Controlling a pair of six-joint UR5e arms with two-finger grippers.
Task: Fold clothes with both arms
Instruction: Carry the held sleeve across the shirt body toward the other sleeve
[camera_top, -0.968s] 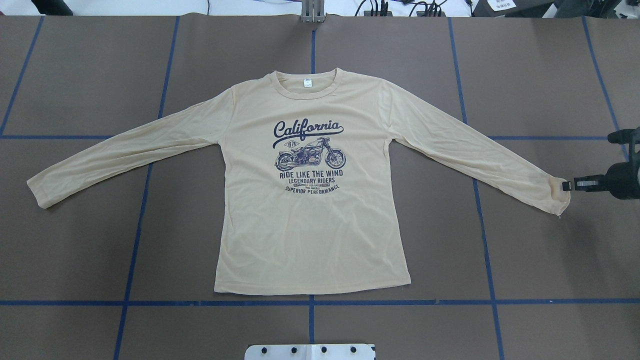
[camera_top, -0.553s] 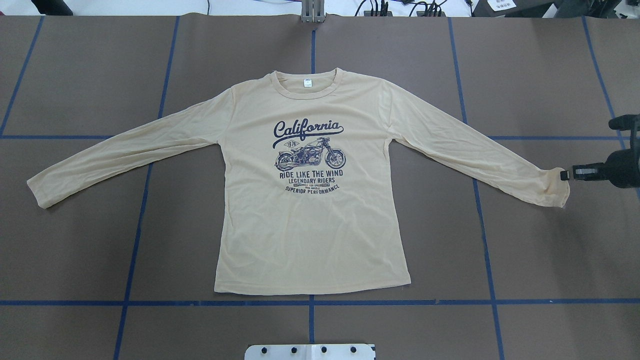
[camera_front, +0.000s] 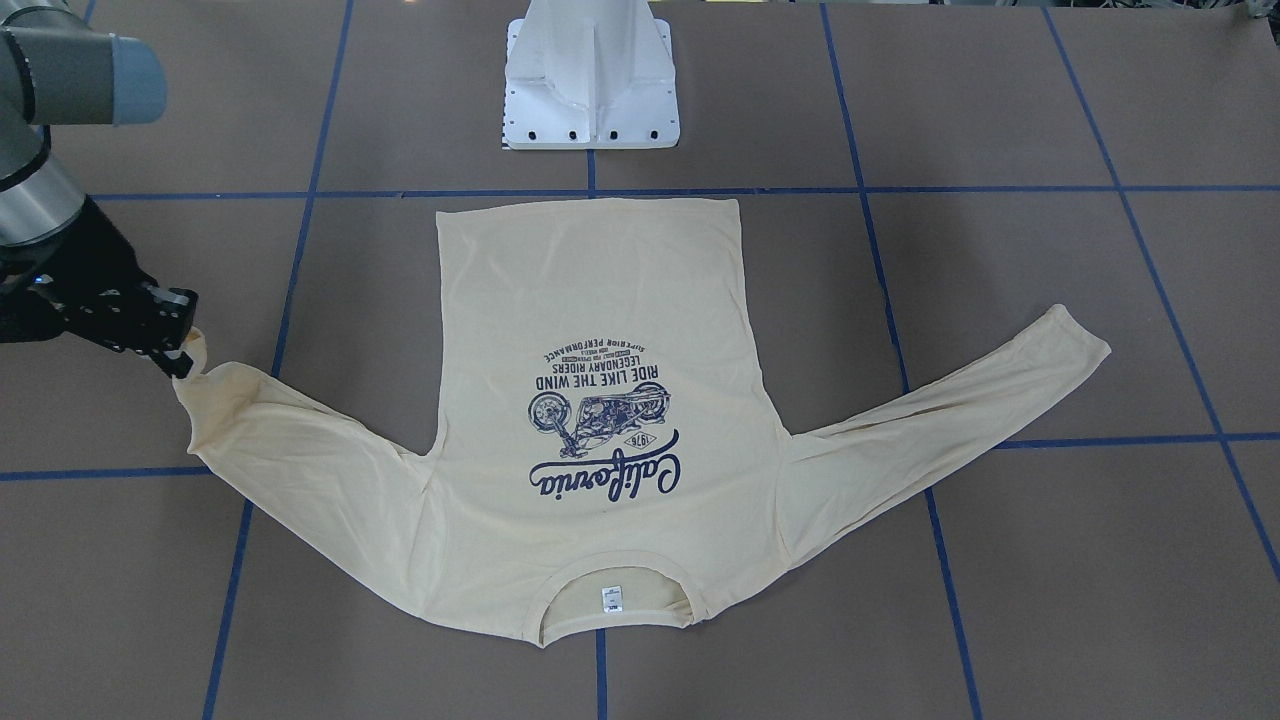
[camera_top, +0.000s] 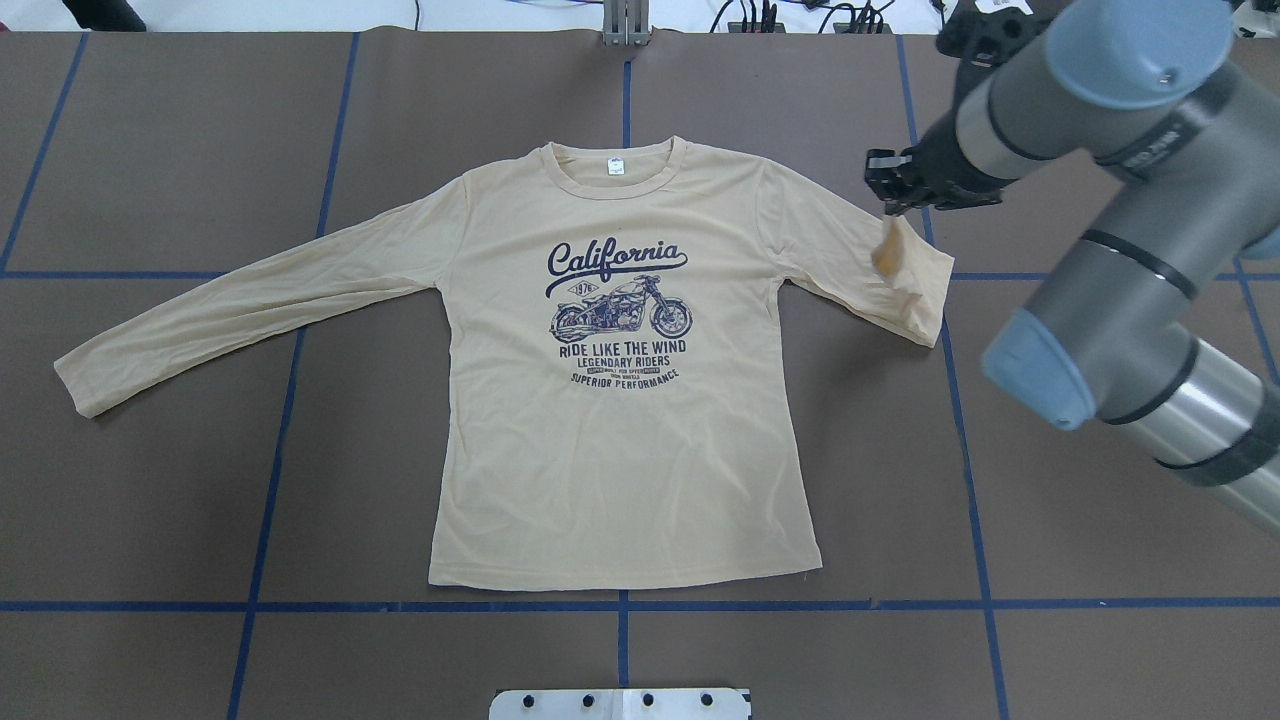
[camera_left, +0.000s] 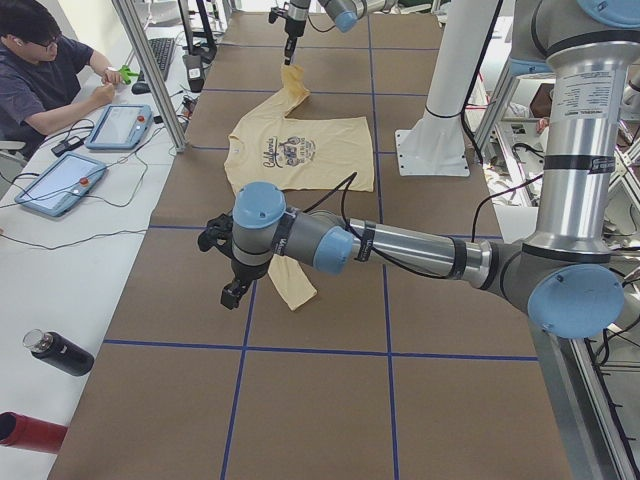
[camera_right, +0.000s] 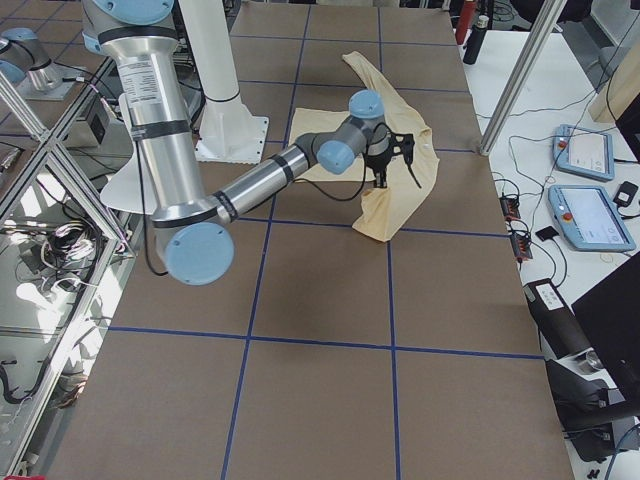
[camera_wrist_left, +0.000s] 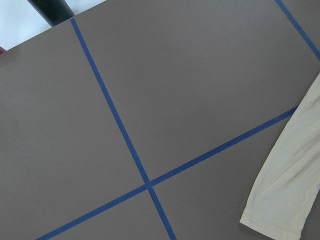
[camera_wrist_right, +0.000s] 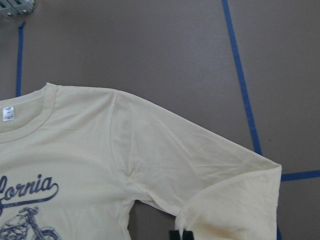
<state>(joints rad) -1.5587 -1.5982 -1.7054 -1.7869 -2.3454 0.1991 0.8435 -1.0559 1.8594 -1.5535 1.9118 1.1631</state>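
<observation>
The shirt (camera_top: 620, 450) lies flat and face up in the middle of the table (camera_top: 150, 500), with its collar (camera_top: 612, 170) at the far side from the robot and its hem just short of a blue tape line (camera_top: 300, 605); the navy print (camera_top: 618, 315) shows whole.

The right gripper (camera_top: 890, 205) is pinched tight on the right cuff (camera_top: 888, 250); its jaws are closed with a bunch of cloth between them, and the right wrist view shows that cloth gathered at its bottom edge. It holds the cuff clear of the table, above the sleeve's upper part and near the shoulder; the right sleeve (camera_top: 915, 295) is thus doubled back on itself, its bend resting on the table.

The left sleeve (camera_top: 250, 310) lies straight out and flat; the left cuff (camera_top: 75, 385) is well apart from the body.

The left gripper (camera_left: 232, 293) shows only in the side view from the left, hanging above the table just beside the left cuff; its jaws are open.

The left wrist view shows that cuff end on the table near a crossing of tape lines.

A person (camera_left: 40, 70) sits at a desk (camera_left: 60, 260) beside the table.
</observation>
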